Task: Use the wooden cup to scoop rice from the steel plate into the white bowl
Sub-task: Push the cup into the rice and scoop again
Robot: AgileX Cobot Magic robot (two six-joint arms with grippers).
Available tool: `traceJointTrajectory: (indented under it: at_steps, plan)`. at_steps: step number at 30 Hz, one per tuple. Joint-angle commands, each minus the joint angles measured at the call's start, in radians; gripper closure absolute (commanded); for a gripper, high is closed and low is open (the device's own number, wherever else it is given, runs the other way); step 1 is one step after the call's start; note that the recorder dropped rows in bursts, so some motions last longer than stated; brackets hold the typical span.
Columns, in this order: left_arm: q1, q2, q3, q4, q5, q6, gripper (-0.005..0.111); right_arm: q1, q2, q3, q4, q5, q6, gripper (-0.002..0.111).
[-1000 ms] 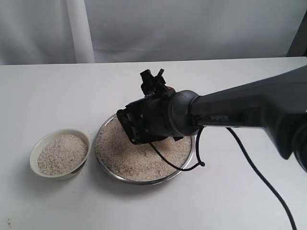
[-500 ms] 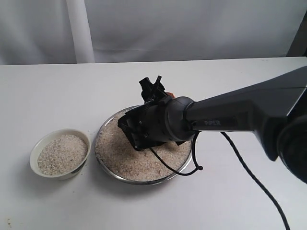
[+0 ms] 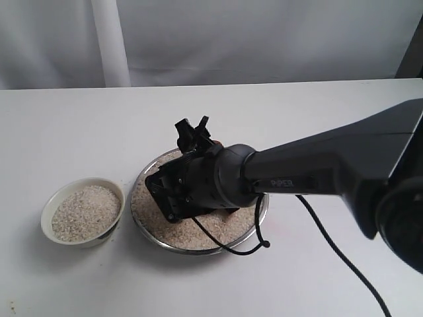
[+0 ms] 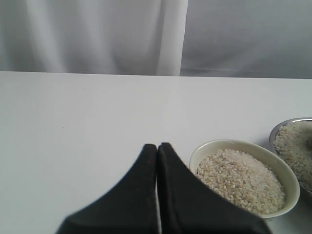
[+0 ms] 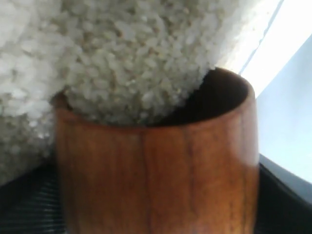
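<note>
The wooden cup point(image 5: 156, 170) lies tilted with its dark mouth pushed into the rice point(image 5: 122, 63), and grains spill into the opening. My right gripper point(image 5: 157, 207) is shut on the cup, with black fingers point(image 5: 27, 204) showing on either side of it. In the exterior view the right gripper point(image 3: 193, 139) and its wrist hang low over the steel plate point(image 3: 198, 250), hiding the cup. Left of the plate stands the white bowl point(image 3: 46, 210), holding rice point(image 3: 86, 212). My left gripper point(image 4: 157, 146) is shut and empty above the table beside the bowl point(image 4: 229, 143).
The right arm's black cable point(image 3: 330, 244) trails over the table to the right of the plate. A white curtain and a white post point(image 3: 109, 43) stand behind the table's far edge. The plate's rim point(image 4: 285, 123) shows past the bowl in the left wrist view.
The right arm has moved left and lower over the plate, toward its bowl side. The left gripper and the bowl have not visibly moved.
</note>
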Motion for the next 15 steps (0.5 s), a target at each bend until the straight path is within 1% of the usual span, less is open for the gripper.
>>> traceJointTrajectory:
  at_steps: [1, 8, 15]
  plan:
    - [-0.005, 0.000, -0.006, -0.006, -0.007, -0.002, 0.107, 0.018, -0.001, -0.006, 0.043, -0.020, -0.006, 0.105]
    - [-0.005, 0.000, -0.006, -0.006, -0.007, -0.002, 0.107, 0.031, -0.001, -0.006, 0.100, -0.072, 0.026, 0.105]
    - [-0.005, 0.000, -0.006, -0.006, -0.007, -0.002, 0.107, 0.031, -0.023, -0.006, 0.134, -0.091, 0.114, 0.105]
